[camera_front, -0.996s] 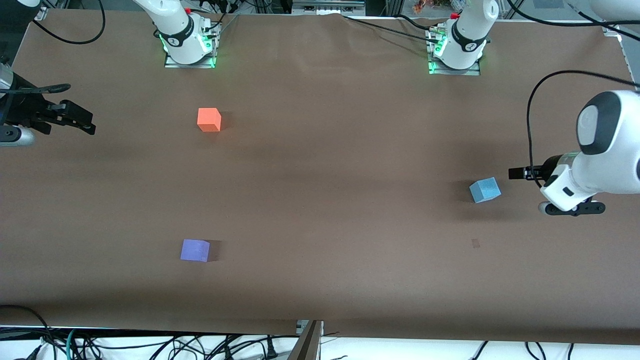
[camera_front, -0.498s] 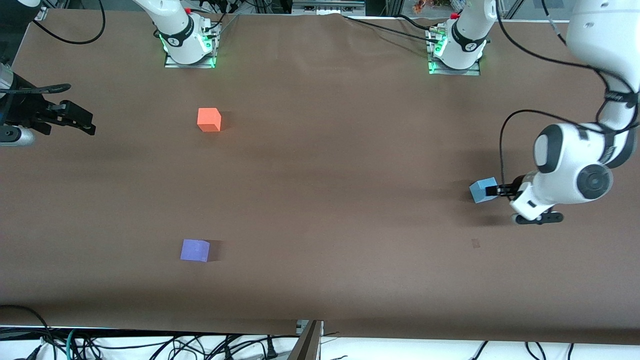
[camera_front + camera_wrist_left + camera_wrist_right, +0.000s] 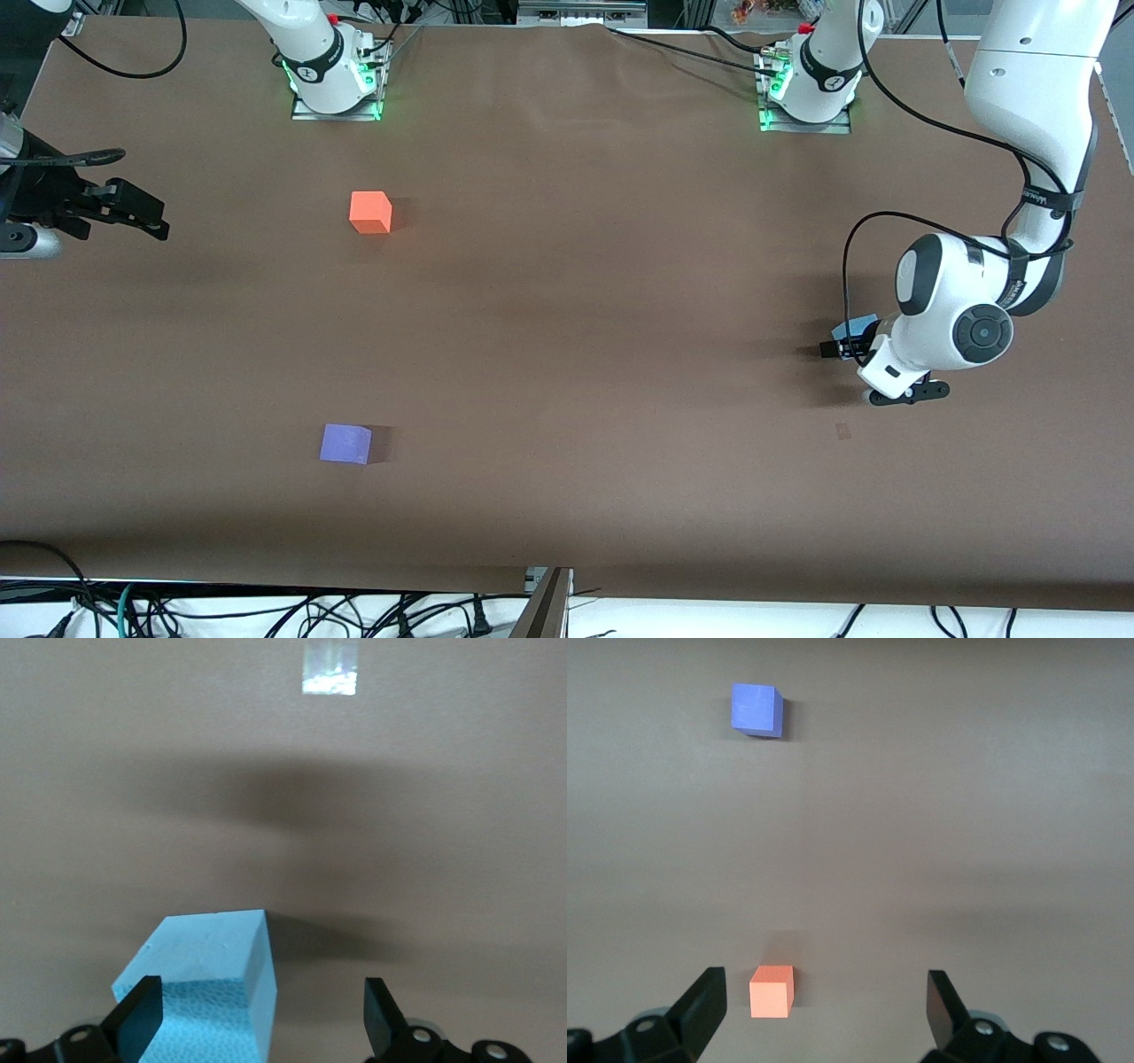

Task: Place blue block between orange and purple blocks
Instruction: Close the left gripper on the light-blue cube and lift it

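The blue block (image 3: 856, 326) lies on the table toward the left arm's end, mostly covered by the left arm's hand. My left gripper (image 3: 842, 342) is low over it and open. In the left wrist view the blue block (image 3: 199, 983) sits between the fingers of the left gripper (image 3: 260, 1017), close to one finger (image 3: 137, 1014) and apart from the other. The orange block (image 3: 370, 213) and the purple block (image 3: 345, 443) lie toward the right arm's end, the purple one nearer the front camera. My right gripper (image 3: 158, 220) waits open and empty; its wrist view shows its own tips (image 3: 824, 1005), the orange block (image 3: 772, 990) and the purple block (image 3: 756, 709).
A small patch of clear tape (image 3: 842, 431) is stuck on the brown table cover (image 3: 567, 354) nearer the front camera than the blue block; it also shows in the left wrist view (image 3: 329, 673). Cables run along the table's edges.
The left arm has swung toward the table's middle and brought its open gripper over the blue block, which now sits between the fingers. The right arm and the blocks have not moved.
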